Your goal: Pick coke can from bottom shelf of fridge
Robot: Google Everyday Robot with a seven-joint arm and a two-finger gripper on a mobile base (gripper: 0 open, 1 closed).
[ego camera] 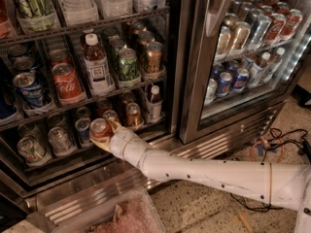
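step: pull-out | end effector (104,134) at the bottom shelf (68,156) of the fridge (187,57), fingers wrapped round the coke can (99,127) | tip: we back straight out, level; copper-orange can (133,114) sits just right of it

One camera looked down from above and in front of the fridge (187,81), quite near, facing its open left side. The gripper (103,133) was at the fridge's bottom shelf (53,160), closed around the coke can (98,126).

Coke can (100,128) between fingers (115,125), bottom shelf (73,154)
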